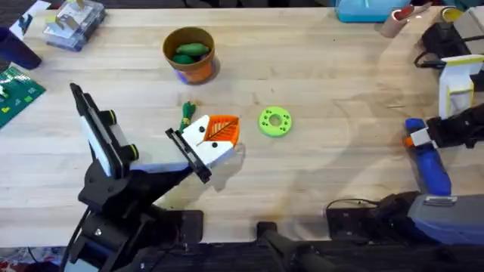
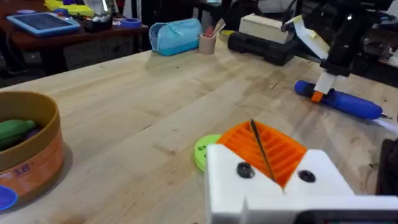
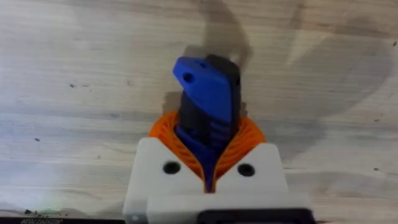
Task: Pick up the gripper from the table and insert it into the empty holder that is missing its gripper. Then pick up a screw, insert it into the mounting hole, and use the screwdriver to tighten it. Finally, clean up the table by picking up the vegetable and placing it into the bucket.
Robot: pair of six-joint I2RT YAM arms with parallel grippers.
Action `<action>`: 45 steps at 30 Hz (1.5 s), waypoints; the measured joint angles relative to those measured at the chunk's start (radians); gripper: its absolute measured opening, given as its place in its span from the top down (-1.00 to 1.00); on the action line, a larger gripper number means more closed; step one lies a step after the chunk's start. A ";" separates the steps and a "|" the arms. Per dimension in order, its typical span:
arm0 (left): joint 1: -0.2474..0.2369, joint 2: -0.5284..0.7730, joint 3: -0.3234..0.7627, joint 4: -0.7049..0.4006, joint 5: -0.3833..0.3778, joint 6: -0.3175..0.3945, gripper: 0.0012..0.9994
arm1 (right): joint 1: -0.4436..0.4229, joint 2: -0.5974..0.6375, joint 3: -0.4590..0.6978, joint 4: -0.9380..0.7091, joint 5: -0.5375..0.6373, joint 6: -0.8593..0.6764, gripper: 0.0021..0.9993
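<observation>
Right claw (image 1: 416,137) was clamped on the blue screwdriver (image 1: 429,160), lying on the table (image 1: 340,91) at the right edge. Left claw (image 2: 272,163) was pinched shut on nothing at table centre. Thin vegetable (image 1: 187,115) lay just beyond it; bucket (image 1: 190,54) farther back, holding plump green ones.

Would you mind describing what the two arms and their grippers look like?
Both arms are mostly black. The left arm carries yellow-green knobs at its joints, and the right arm has a grey section. The left gripper and right gripper match: each is a white angular block with two dark screw heads, fronted by orange ribbed pads.
</observation>
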 joint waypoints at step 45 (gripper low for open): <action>0.000 0.000 0.000 -0.001 0.000 0.000 0.96 | 0.477 -0.676 -0.068 0.703 -0.499 0.693 0.95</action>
